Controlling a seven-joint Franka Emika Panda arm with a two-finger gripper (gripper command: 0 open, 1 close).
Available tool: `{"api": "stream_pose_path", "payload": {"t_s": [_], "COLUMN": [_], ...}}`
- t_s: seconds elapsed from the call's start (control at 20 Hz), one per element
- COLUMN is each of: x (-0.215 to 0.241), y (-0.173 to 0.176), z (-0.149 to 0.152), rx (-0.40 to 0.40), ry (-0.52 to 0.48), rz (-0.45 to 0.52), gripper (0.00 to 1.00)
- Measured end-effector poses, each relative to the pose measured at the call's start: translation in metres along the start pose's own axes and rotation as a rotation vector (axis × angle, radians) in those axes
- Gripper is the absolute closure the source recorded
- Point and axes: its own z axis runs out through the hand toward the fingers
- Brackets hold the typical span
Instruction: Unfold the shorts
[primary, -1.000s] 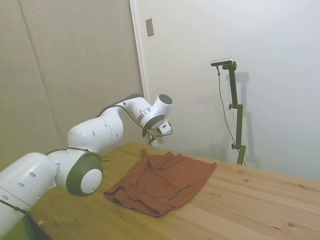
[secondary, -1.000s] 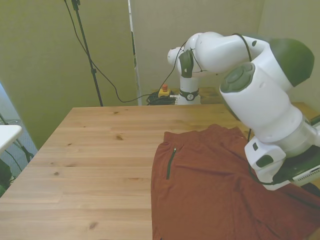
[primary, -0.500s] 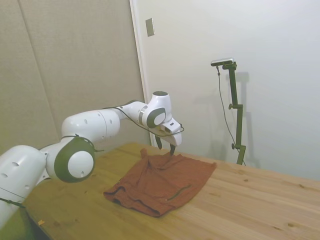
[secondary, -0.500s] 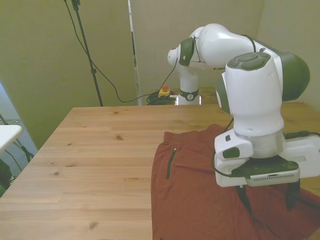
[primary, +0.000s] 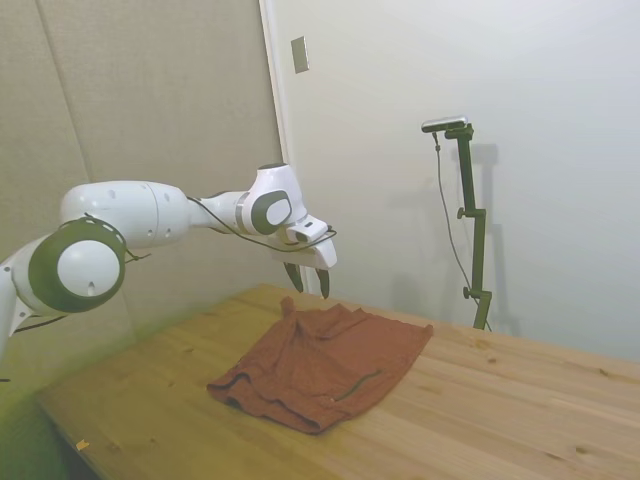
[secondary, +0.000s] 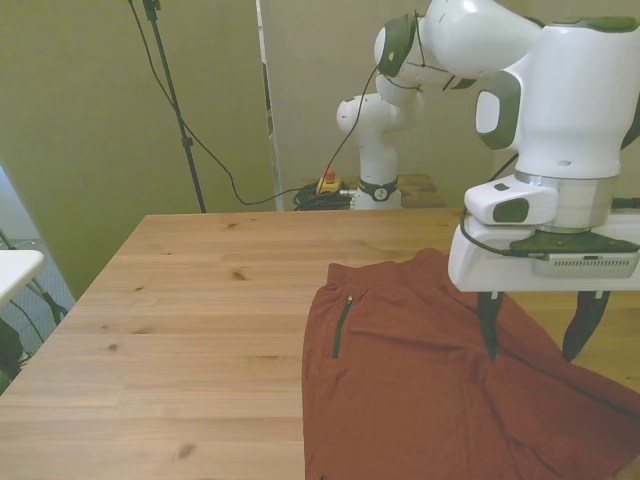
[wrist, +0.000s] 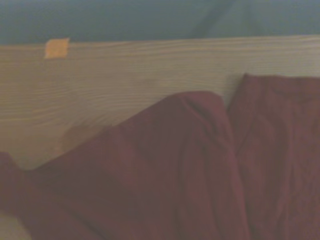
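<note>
A white robot arm holds its gripper (primary: 309, 281) in the air above the shorts (primary: 322, 364), its 2 dark fingers (secondary: 489, 322) spread wide and pointing down with nothing between them, clear of the cloth. The rust-red shorts lie rumpled and partly folded on the wooden table (primary: 500, 410); in the front view they cover the table's near part toward the front view's right, with the gripper (secondary: 535, 325) hanging over them. A short dark zip or pocket slit (secondary: 341, 326) runs along the cloth near its edge on the front view's left, and a thin dark seam line (primary: 358, 385) shows in the side view. From the wrist camera, blurred folds of the shorts (wrist: 200, 175) overlap bare wood of the table (wrist: 125, 85), and a small orange tag or sticker (wrist: 56, 48) sits at the table's edge. A device with a red button (secondary: 328, 181) stands behind the table beside the robot's base. No brand marks, labels or writing can be read anywhere.
</note>
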Motion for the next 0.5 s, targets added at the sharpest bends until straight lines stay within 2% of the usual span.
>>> {"api": "stream_pose_path", "payload": {"t_s": [0.2, 0.5], "x": [-0.03, -0.054], "y": [0.015, 0.075], "z": [-0.024, -0.057], "rx": [0.017, -0.035], "ry": [-0.057, -0.062], "rz": [-0.013, 0.006], "gripper": [0.0, 0.0]}}
